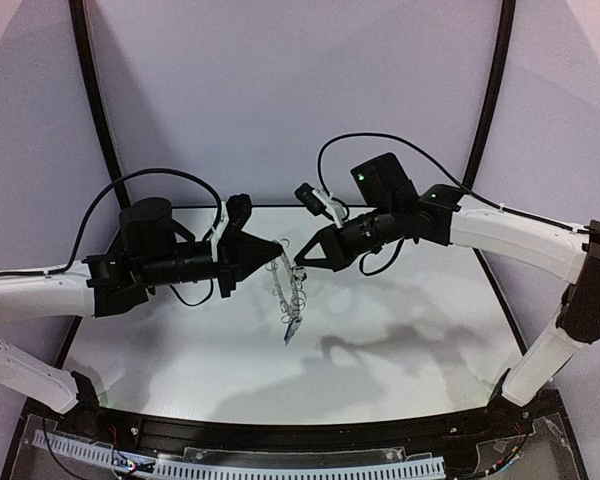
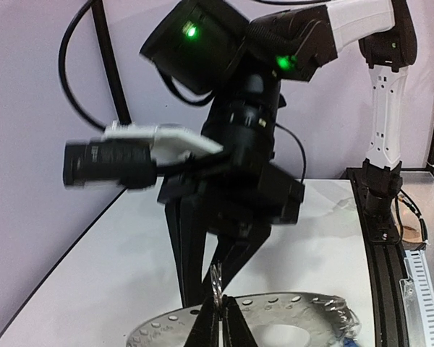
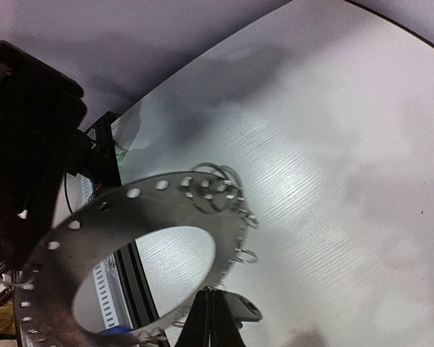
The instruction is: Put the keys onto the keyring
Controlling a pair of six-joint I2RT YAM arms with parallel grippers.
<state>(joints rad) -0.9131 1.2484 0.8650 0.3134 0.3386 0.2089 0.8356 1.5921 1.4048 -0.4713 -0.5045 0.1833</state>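
Left gripper (image 1: 279, 251) and right gripper (image 1: 298, 263) meet almost tip to tip above the table (image 1: 420, 330), the right pinched tight on a key, the left on the upper rim of the keyring (image 1: 288, 288), which hangs edge-down between them. One key (image 1: 292, 333) dangles from its lowest point.

Keyring (image 2: 304, 303): grey perforated disc, spanned frame bottom, lower part cropped.
Left gripper (image 2: 217, 312): at keyring's near rim, fingers pressed together on it.
Wire loop (image 2: 215, 278): stood upright on keyring rim, just above those fingers.
Right gripper (image 2: 205, 295): black, reached down to same rim spot.
Table (image 2: 116, 275): white, behind keyring.
Blue speck (image 2: 351, 334): at keyring's right edge, unidentifiable.
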